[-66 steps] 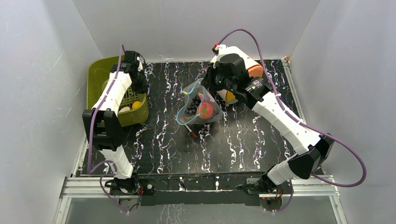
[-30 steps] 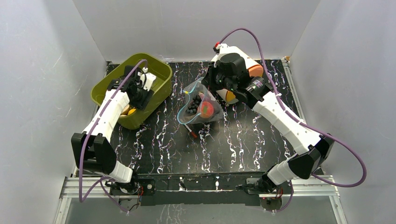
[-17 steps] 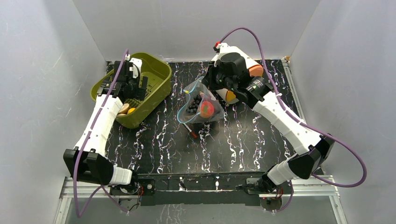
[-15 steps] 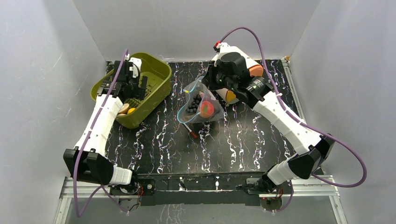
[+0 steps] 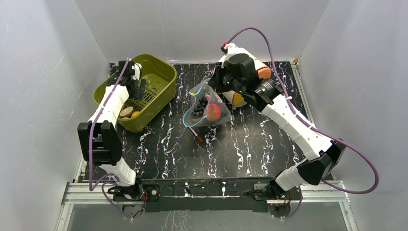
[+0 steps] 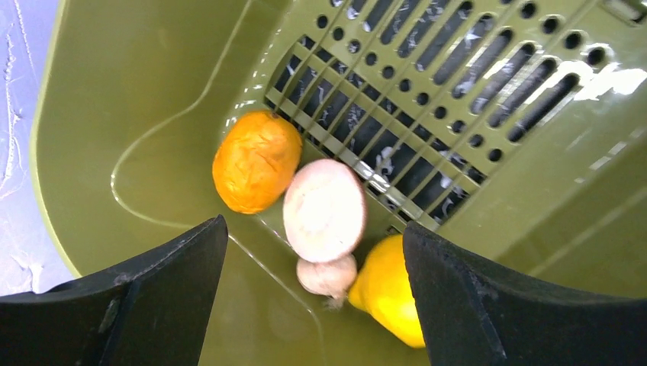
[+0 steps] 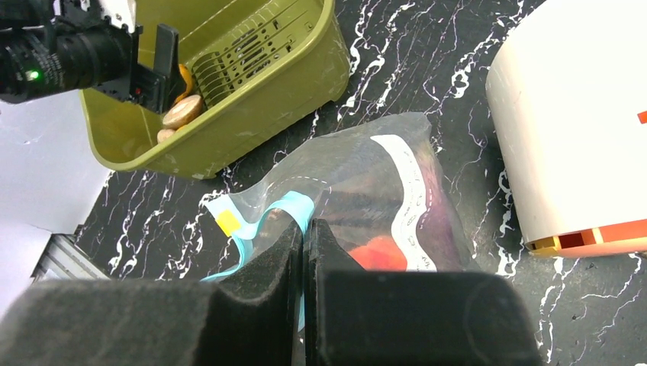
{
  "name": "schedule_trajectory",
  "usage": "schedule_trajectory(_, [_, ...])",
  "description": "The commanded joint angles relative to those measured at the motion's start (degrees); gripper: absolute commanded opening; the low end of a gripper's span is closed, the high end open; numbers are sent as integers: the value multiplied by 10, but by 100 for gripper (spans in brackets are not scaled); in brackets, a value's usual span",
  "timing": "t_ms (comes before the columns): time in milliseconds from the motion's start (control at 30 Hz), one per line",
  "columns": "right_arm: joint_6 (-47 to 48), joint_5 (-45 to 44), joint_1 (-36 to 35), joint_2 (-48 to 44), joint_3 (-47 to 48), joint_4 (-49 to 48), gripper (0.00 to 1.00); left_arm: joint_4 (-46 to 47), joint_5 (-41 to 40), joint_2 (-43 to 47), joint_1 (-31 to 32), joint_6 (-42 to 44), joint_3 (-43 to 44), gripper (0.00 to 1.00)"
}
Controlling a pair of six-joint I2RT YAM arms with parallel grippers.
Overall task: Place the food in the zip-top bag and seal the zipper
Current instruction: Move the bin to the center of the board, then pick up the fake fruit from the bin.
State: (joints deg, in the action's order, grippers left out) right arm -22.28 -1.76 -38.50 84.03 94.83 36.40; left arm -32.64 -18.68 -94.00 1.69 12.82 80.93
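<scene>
Jaws spread wide, the left end effector hangs inside the olive-green slotted basket at the far-left corner of the surface. Below it lie an orange fruit, a yellow fruit, a pale round piece and a small garlic-like bulb. The right end effector is clenched, apparently pinching the mouth of the zip-top bag beside the teal zipper. The bag stands tented near the middle of the surface, holding a dark grape cluster and a red peach.

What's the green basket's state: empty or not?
Not empty. The basket holds an orange fruit, a yellow fruit, a pale disc and a small beige piece.
</scene>
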Motion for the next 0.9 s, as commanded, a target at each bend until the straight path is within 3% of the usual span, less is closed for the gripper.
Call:
schedule_trajectory(0, [-12, -9, 3, -45, -6, -41, 0, 42, -15, -14, -23, 41, 13, 83])
schedule_trajectory(333, [22, -43, 6, -49, 0, -38, 0, 72, -65, -81, -51, 89, 10, 82])
schedule_trajectory(867, [41, -61, 15, -44, 1, -33, 0, 85, -126, -206, -69, 79, 73, 80])
